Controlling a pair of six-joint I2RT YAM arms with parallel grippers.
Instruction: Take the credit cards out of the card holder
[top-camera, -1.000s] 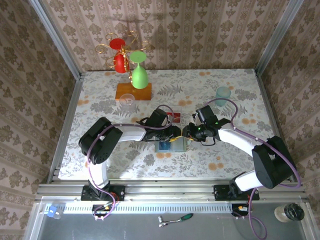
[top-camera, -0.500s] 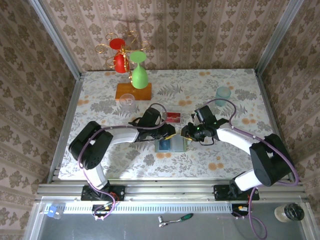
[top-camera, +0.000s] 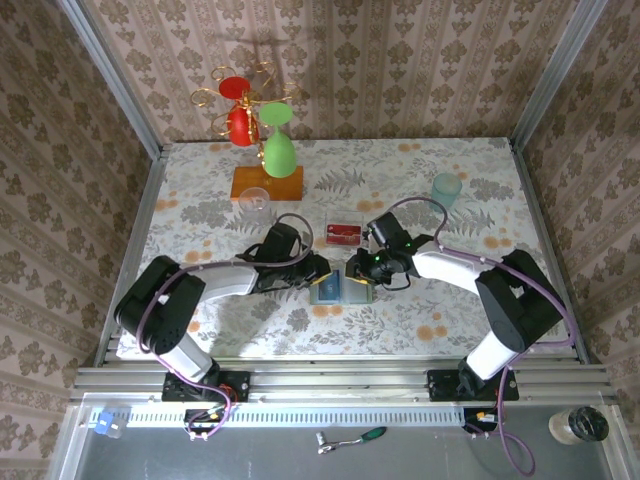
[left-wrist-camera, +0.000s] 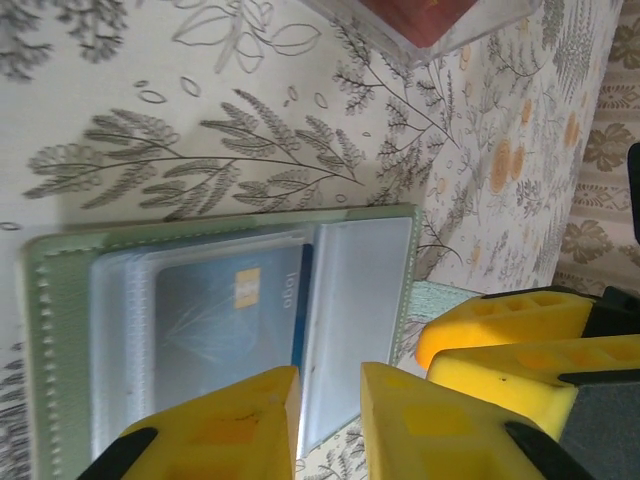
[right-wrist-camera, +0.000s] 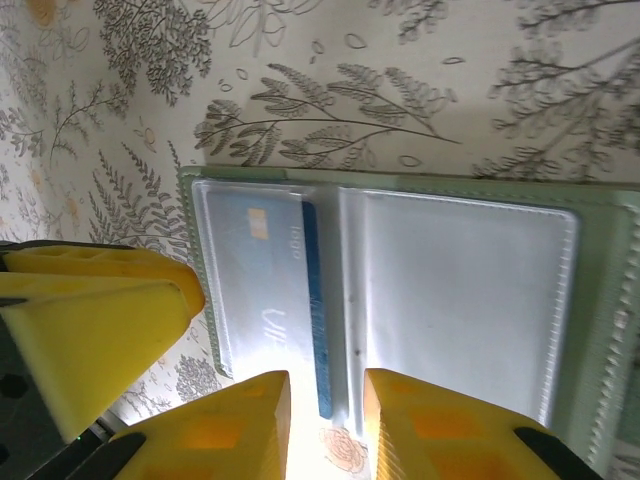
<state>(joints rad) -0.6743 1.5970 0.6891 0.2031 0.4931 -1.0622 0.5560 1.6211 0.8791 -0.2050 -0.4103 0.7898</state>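
Note:
The card holder (top-camera: 340, 292) lies open and flat on the table, pale green with clear inner pockets (left-wrist-camera: 360, 300) (right-wrist-camera: 470, 290). A blue credit card (left-wrist-camera: 220, 320) (right-wrist-camera: 265, 280) sits in one pocket, its dark edge sticking out toward the fold. My left gripper (top-camera: 320, 272) (left-wrist-camera: 330, 385) hovers low over the fold beside that edge, jaws narrowly open with nothing between them. My right gripper (top-camera: 360, 271) (right-wrist-camera: 327, 390) faces it from the other side, also narrowly open, with the card's edge showing in the gap below. Red credit cards (top-camera: 343, 234) lie in a clear tray behind.
The clear tray's corner (left-wrist-camera: 400, 45) is just beyond the wallet. A wooden stand with red and green glasses (top-camera: 268, 152) is at the back left, with a clear glass (top-camera: 255, 197) beside it. A teal cup (top-camera: 446, 187) stands back right.
Both grippers have shifted left over the wallet. The left arm has stretched out lower along the table. Both pairs of jaws have narrowed a little.

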